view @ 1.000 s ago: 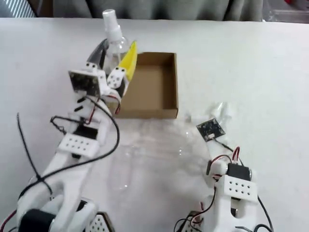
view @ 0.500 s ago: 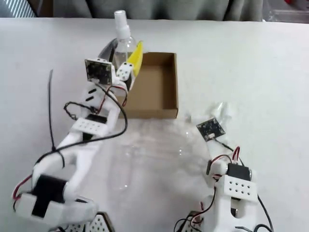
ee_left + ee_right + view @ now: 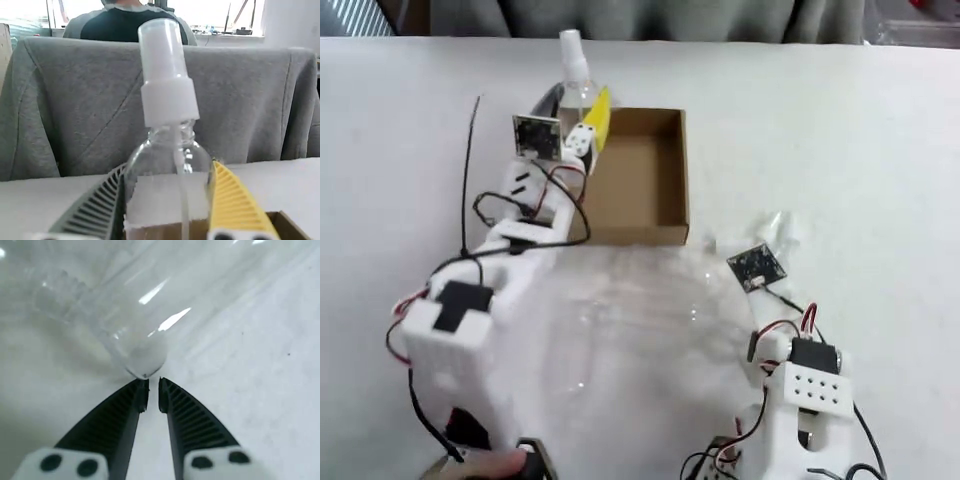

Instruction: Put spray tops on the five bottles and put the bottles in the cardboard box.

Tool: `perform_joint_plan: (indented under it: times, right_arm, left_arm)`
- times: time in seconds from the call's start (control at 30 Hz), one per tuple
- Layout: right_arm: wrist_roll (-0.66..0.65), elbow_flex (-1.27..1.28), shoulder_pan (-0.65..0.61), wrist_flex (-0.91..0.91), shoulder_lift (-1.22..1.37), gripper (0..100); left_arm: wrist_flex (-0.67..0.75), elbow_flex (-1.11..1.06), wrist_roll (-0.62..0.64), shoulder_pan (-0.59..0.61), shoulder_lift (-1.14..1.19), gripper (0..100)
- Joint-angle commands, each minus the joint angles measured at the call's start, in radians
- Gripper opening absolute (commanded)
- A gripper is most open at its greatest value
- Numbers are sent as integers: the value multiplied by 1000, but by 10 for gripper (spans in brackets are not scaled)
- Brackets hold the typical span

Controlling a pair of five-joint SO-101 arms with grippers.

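Note:
A clear bottle with a white spray top stands upright in my left gripper, just beyond the far-left corner of the cardboard box. In the left wrist view the bottle sits between the grey and yellow fingers of that gripper, which is shut on it. My right gripper hangs low over the table, its black fingers shut with nothing between them. Just past its tips lies another clear bottle on its side.
The box is open at the top, and its floor shows bare. Faint clear bottles lie on the white table in front of it. The right arm stands at the near right. A grey sofa back runs behind the table.
My left arm has stretched farther out, carrying the bottle a little to the right and away, closer to the box's left wall. The right arm has kept still.

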State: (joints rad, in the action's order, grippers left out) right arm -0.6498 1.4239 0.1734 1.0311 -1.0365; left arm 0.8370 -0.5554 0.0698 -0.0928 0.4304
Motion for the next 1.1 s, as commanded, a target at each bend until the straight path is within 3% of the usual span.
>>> perform_joint_plan:
  times: [0.0, 0.57, 1.07]
  right_arm:
    - [-9, 3, 5, -18, -5, 23]
    - [-9, 5, 4, -18, -4, 24]
    - [-63, 15, 7, -16, -12, 23]
  left_arm:
    - [29, 117, 14, 13, 54, 21]
    - [21, 316, 12, 41, 274, 21]
    - [-78, 405, 8, 58, 351, 22]
